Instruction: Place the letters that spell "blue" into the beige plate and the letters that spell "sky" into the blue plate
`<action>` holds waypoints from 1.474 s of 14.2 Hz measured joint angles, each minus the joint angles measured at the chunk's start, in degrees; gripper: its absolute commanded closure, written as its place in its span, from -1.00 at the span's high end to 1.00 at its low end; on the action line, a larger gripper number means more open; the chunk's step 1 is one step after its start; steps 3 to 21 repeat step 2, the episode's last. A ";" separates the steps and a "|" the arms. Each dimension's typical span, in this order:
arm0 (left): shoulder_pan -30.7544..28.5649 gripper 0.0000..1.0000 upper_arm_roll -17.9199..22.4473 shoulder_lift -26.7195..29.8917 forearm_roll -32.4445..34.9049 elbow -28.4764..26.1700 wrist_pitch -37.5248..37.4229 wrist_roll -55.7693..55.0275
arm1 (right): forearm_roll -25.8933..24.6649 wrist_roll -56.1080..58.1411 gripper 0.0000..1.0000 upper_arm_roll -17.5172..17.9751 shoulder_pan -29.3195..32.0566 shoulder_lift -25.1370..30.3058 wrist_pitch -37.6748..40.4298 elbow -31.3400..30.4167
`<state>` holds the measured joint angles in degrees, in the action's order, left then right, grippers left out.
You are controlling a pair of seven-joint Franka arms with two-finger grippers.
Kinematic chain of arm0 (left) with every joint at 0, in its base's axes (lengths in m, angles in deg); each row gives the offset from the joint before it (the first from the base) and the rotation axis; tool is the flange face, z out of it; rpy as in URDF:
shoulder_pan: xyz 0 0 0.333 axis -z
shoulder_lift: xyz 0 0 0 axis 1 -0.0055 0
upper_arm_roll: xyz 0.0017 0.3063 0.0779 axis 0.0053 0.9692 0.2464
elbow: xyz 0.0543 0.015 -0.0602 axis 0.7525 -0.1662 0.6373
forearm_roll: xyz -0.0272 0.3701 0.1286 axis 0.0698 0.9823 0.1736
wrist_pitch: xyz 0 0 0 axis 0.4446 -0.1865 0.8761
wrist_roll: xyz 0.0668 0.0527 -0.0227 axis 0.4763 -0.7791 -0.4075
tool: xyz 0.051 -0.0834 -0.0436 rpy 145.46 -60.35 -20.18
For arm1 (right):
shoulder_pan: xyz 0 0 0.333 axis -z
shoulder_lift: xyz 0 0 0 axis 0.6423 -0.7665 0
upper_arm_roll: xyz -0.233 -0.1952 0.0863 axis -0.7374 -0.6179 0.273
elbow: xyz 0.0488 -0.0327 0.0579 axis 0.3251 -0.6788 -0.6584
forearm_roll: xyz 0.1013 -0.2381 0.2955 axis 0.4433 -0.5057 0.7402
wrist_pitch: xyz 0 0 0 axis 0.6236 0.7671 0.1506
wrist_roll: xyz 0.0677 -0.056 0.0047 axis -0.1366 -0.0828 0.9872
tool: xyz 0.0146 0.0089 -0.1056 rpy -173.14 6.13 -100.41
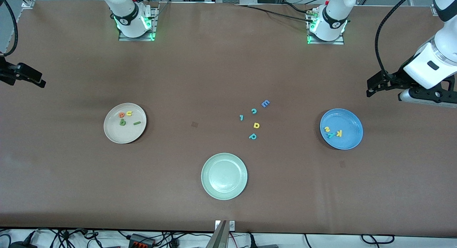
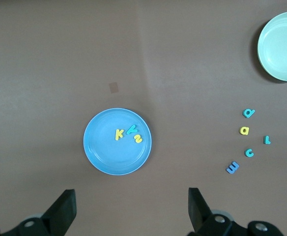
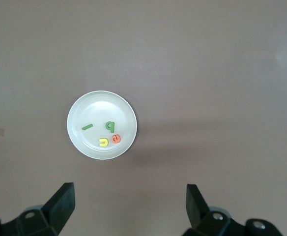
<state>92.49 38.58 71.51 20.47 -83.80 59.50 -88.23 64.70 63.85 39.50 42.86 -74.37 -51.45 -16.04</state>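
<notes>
The beige plate point(image 1: 125, 123) lies toward the right arm's end of the surface point(image 1: 214, 69). In it lie the green "b" point(image 1: 123, 122), the dark green "l" point(image 1: 137, 123) at its 3 o'clock, the yellow "u" point(image 1: 129, 113) and the orange "e" point(image 1: 121, 115) at 12 o'clock. The blue plate point(image 1: 341, 129) lies toward the left arm's end and holds the yellow "s" point(image 1: 326, 128), teal "y" point(image 1: 331, 135) and yellow-orange "k" point(image 1: 339, 133). A pale green plate point(image 1: 224, 176) lies nearest the front camera. Five stray letters point(image 1: 254, 119) lie between the plates. The left pincer point(image 2: 129, 209) hangs released above the blue plate's end; the right pincer point(image 3: 129, 206) hangs released above the beige plate's end.
</notes>
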 measured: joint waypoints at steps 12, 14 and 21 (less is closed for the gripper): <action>0.00 1.00 0.00 0.00 0.00 0.00 0.00 0.00 | 0.00 0.01 1.00 0.00 0.00 0.00 0.00 0.00; 0.00 1.00 0.00 0.00 0.00 0.00 0.00 0.00 | 0.00 0.01 1.00 0.00 0.00 0.00 0.00 0.00; 0.00 1.00 0.00 0.00 0.00 0.00 0.00 0.00 | 0.00 0.01 1.00 0.00 0.00 0.00 0.00 0.00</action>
